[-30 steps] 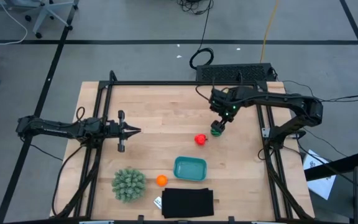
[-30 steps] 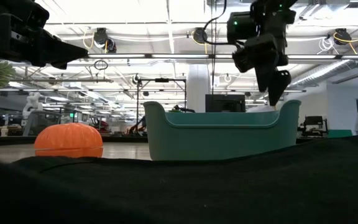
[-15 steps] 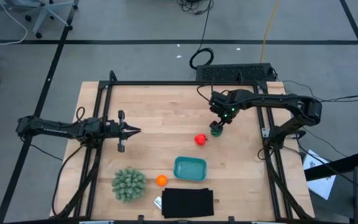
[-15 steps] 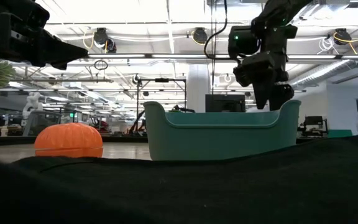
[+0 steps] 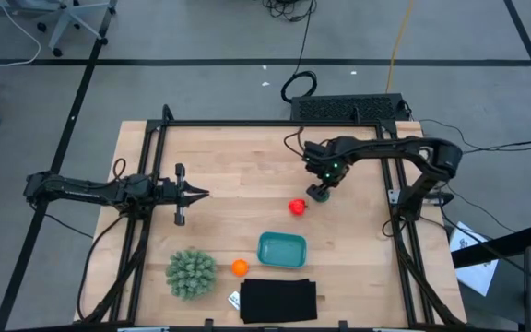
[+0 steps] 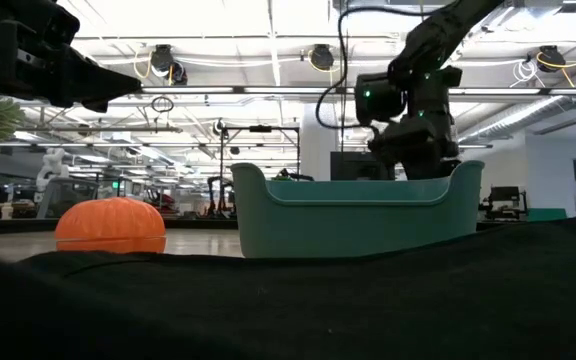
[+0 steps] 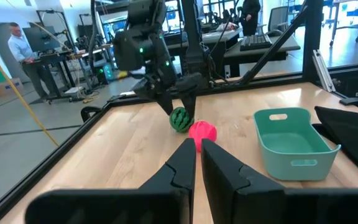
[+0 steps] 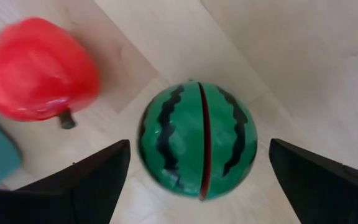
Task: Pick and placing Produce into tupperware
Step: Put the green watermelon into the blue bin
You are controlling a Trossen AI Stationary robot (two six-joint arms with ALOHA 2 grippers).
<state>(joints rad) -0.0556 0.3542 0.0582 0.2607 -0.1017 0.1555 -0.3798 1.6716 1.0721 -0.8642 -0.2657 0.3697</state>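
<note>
High view first: the right gripper (image 5: 319,191) sits right over the green striped ball (image 5: 321,194), toward the far right of the wooden table (image 5: 229,175). Just beside it to the near-left is the red fruit (image 5: 297,207). The teal tupperware (image 5: 282,249) is nearer the front edge and looks empty, with the orange ball (image 5: 239,267) just left of it, then a spiky plant (image 5: 191,273) and a black mat (image 5: 278,300). The left gripper (image 5: 194,194) just waits over the left side of the table.

Low view: the tub wall hides the right gripper's tips; behind it there's a big workshop with ceiling lights, and a person at the far right.

Left wrist view: its own fingers (image 7: 182,165) are nearly together, holding nothing. The other arm's fingers straddle the ball from above.

Right wrist view: fingers (image 8: 104,165) spread wide either side of the ball (image 8: 196,140), not touching yet.

So I'd say we're at the first grasp. Next it needs to close on the ball, lift, and carry it near-left to the tub without bumping the red fruit.
</note>
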